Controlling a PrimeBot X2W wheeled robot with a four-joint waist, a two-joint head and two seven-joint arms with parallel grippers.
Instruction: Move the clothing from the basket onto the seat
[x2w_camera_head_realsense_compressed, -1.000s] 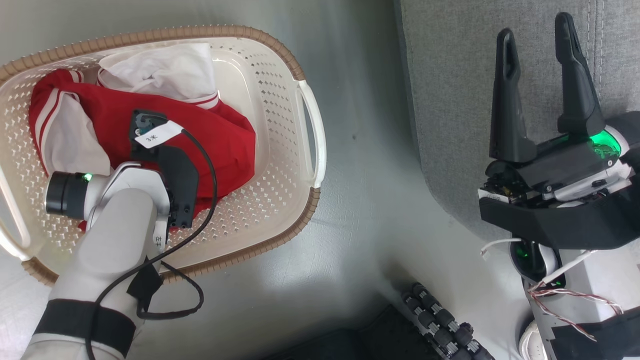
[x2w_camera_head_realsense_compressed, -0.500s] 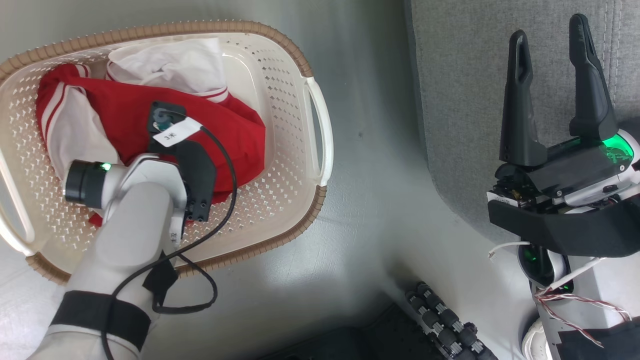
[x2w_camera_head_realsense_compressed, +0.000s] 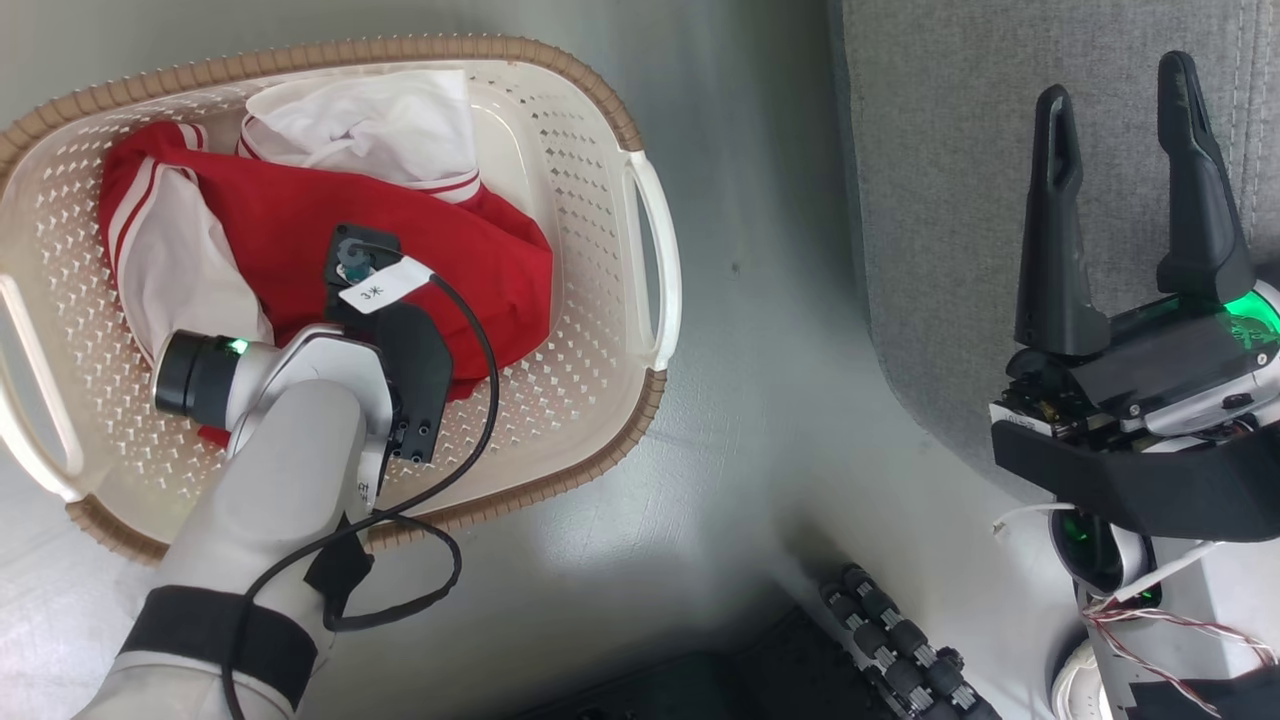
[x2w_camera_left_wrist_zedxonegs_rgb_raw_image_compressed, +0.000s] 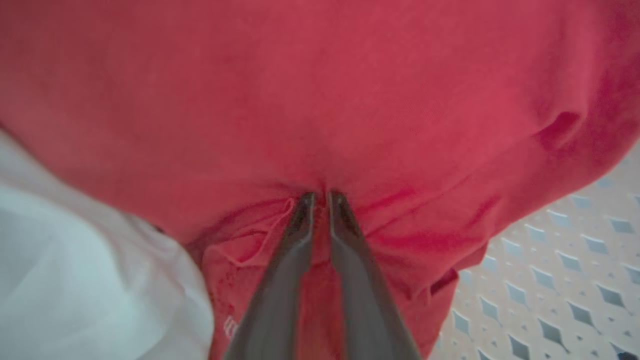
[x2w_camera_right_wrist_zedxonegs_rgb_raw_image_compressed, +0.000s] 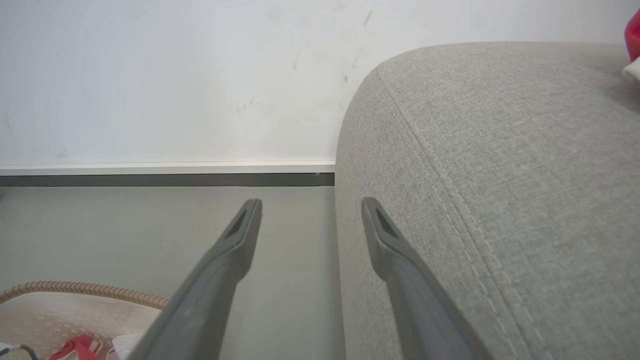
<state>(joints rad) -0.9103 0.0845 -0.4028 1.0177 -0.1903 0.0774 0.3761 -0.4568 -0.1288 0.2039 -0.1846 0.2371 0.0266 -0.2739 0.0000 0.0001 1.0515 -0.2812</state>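
The left gripper is down inside the basket, and its two fingers are pressed almost together on a fold of the red clothing, so it grasps the cloth. The clothing, red with white panels, lies in a heap on the bottom of the basket and is not lifted. The right gripper hangs above the edge of the seat with its fingers apart and nothing between them. At the far corner of the right wrist view a small red and white piece lies on the seat; I think it is a garment already moved, but it is too cut off to be sure. So the task seems partly done: what is in the basket must be raised, carried over the floor and put on the seat.
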